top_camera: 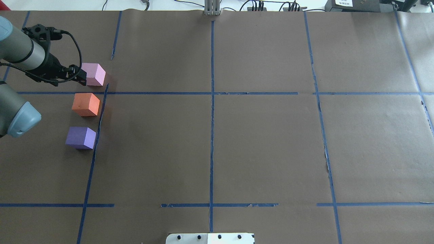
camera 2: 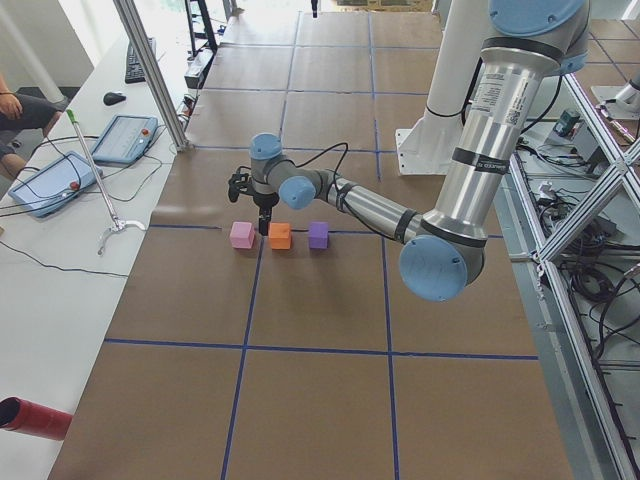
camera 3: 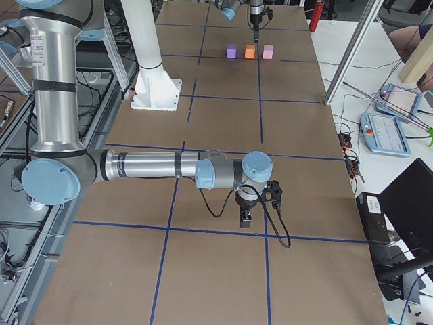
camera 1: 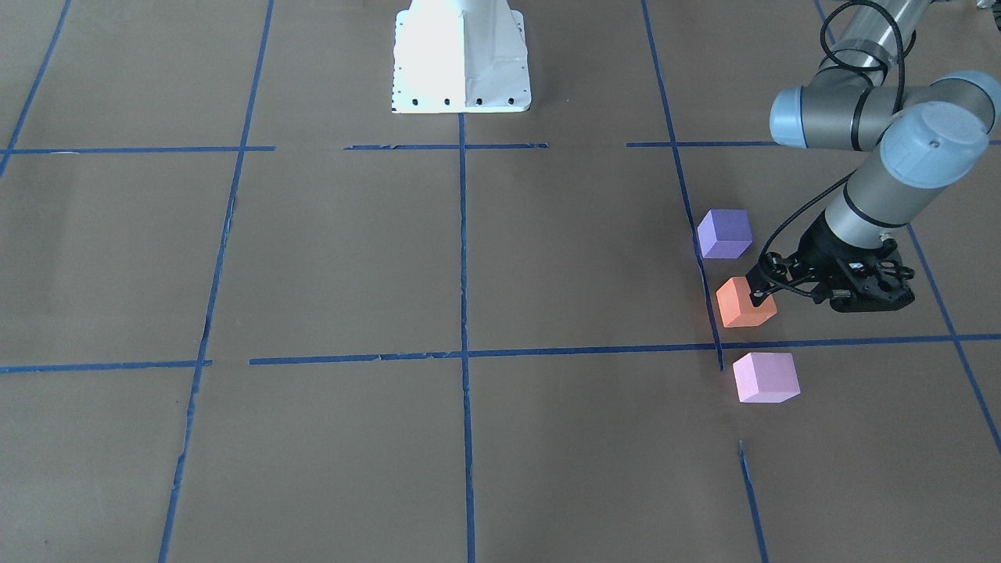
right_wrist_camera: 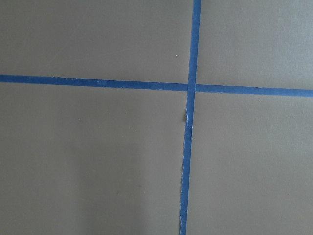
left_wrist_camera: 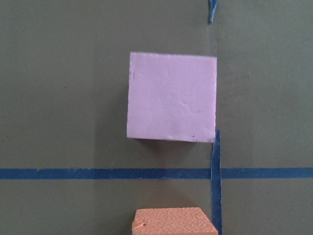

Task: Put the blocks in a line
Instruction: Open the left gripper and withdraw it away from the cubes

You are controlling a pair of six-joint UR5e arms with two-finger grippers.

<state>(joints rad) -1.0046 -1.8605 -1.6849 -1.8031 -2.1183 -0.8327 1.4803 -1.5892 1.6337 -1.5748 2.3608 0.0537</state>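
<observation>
Three blocks: the pink block (left_wrist_camera: 171,97), orange block (top_camera: 85,104) and purple block (top_camera: 80,137) lie on the worktop (top_camera: 264,142). They are apart from one another, in a near-straight row alongside a blue tape strip (top_camera: 99,118).
Left claw (camera 1: 756,296): hangs above the worktop, pointing down. The fingers are wide open and grip nothing.
Pink block position: almost directly below the left claw, slightly ahead of it in the wrist view, with its faces square to that view.
Orange block position: next in the row, just behind the left claw's axis, at the bottom edge of the wrist view. A cross strip (left_wrist_camera: 98,173) of tape lies between it and the pink block.
Purple block position: farthest from the left claw, beyond the orange block.
Right claw (camera 3: 245,218): hangs over bare worktop, well apart from the row. Whether its fingers are apart or together cannot be told.
Step in hand (judgement): the row looks all but complete. What remains is probably a fine correction of the pink block, or a withdrawal.
Procedure for a correction: keep the fingers spread wider than the block before descent. Descend vertically, centred on the pink block, with the pads facing two opposite faces. Close lightly, since the material looks like soft foam. Shift the block only enough to match the spacing and edge line of the other two.
Caution: keep the fingers off the orange block during descent and lift straight up afterwards.
Containers: none in view. All three blocks rest directly on the worktop.
</observation>
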